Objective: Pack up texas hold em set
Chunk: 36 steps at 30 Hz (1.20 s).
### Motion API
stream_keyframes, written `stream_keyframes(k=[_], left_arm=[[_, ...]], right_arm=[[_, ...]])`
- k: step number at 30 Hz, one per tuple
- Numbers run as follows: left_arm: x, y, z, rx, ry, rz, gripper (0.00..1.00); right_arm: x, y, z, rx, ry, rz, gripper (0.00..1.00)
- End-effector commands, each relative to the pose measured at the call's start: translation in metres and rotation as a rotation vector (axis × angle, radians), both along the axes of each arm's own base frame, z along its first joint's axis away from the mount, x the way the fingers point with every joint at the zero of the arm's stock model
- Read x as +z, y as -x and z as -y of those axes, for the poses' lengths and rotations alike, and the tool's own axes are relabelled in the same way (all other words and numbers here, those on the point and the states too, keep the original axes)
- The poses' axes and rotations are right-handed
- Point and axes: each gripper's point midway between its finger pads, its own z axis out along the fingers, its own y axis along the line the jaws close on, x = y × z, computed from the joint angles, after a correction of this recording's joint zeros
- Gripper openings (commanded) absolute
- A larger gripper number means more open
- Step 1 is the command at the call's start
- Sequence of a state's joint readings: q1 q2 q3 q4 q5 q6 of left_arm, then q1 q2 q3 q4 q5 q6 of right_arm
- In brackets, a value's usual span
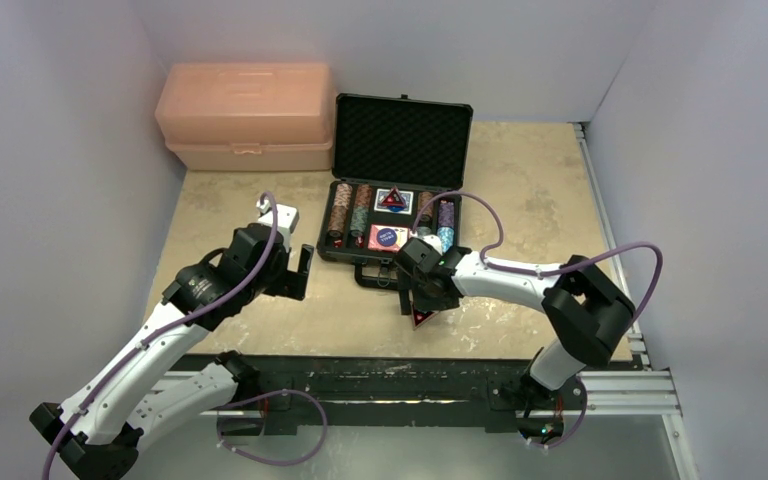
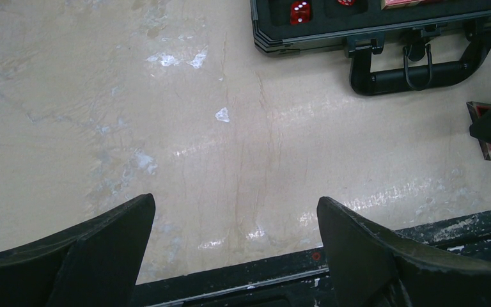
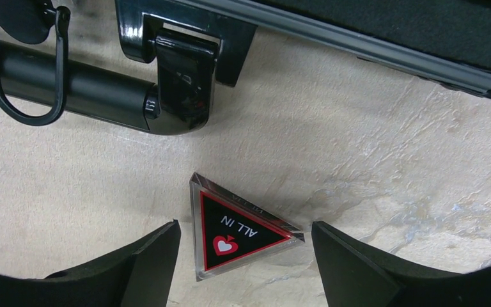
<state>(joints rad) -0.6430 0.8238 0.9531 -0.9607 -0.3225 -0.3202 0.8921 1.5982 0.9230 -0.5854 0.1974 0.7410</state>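
Note:
The black case (image 1: pixel 400 140) lies open at the table's back middle, lid up. Its tray holds chip stacks (image 1: pixel 348 210), a card deck (image 1: pixel 388 237) and a red triangular button (image 1: pixel 392 199). Red dice (image 2: pixel 299 12) show in the left wrist view. A second triangular button marked "ALL IN" (image 3: pixel 240 230) lies flat on the table in front of the case handle (image 3: pixel 57 83). My right gripper (image 3: pixel 246 252) is open, its fingers on either side of this button, not touching it. My left gripper (image 2: pixel 235 246) is open and empty over bare table, left of the case.
A salmon-pink plastic box (image 1: pixel 245 115) stands at the back left, beside the case. A black metal rail (image 1: pixel 400 375) runs along the table's near edge. Walls close in on the left, right and back.

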Motion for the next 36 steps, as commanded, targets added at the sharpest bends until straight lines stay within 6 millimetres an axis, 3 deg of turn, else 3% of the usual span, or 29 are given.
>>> stream_keyframes(k=[1, 18, 24, 32, 36], left_arm=[[0.004, -0.002, -0.002, -0.004, -0.010, 0.024, 0.98], [0.004, -0.001, -0.002, -0.004, -0.010, 0.024, 0.98], [0.004, -0.001, -0.002, -0.003, -0.009, 0.025, 0.98], [0.003, -0.001, -0.002, -0.004, -0.011, 0.024, 0.98], [0.004, -0.001, -0.003, -0.002, -0.009, 0.026, 0.98]], right_arm=[[-0.003, 0.004, -0.002, -0.002, -0.008, -0.005, 0.78], [-0.009, 0.005, 0.000, -0.012, 0.009, -0.009, 0.71], [-0.008, 0.004, 0.000, -0.013, 0.010, -0.004, 0.64], [0.005, -0.003, -0.002, -0.010, -0.004, 0.038, 0.49], [0.015, -0.008, -0.004, -0.005, -0.011, 0.064, 0.47]])
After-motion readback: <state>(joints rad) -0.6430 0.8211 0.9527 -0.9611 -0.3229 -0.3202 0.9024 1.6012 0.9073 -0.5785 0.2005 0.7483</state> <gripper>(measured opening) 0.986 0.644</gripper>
